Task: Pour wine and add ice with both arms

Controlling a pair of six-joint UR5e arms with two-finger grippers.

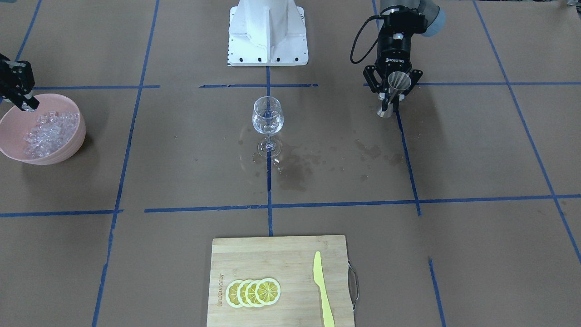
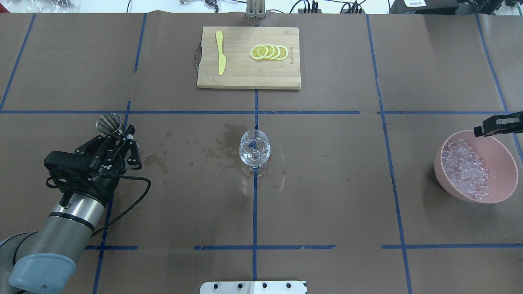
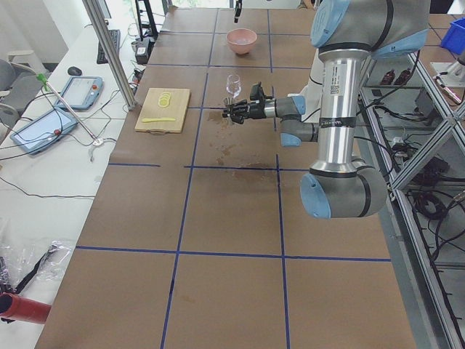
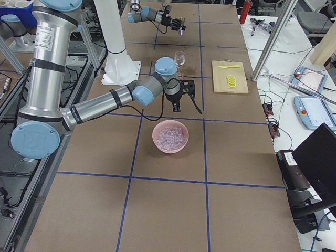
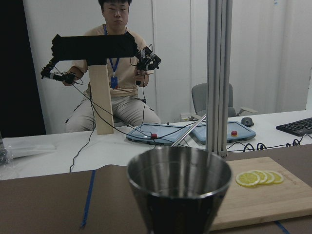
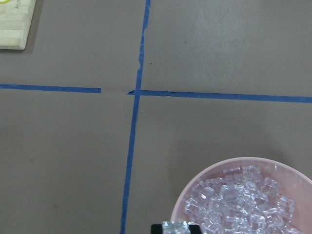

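The pour looks done and the ice step is in hand. The glass (image 1: pixel 268 119) stands upright at the table's middle with clear liquid in its bowl, and wet blotches mark the paper around its foot.

On the left, the left gripper (image 1: pixel 393 93) is clamped around the waist of a steel jigger (image 1: pixel 394 91). It holds the jigger roughly upright, well apart from the glass. I cannot tell whether anything is left in the jigger.

On the right, the ice (image 1: pixel 47 131) lies heaped in a pink bowl (image 1: pixel 68 152), also well apart from the glass. The right gripper (image 1: pixel 26 104) hangs high above the bowl. In the wrist view its tips appear pinched on a single cube (image 6: pixel 175 225). The cube sits right at the bottom edge of that view, so the grip looks likely rather than certain.

No cube can be made out in the glass, so ice has probably not yet gone in. The next move calls for the right arm to carry the cube left to the glass. It should stop right over the mouth and let go low, since the glass is narrow and tips easily. The left arm only has to keep the jigger out of that path.
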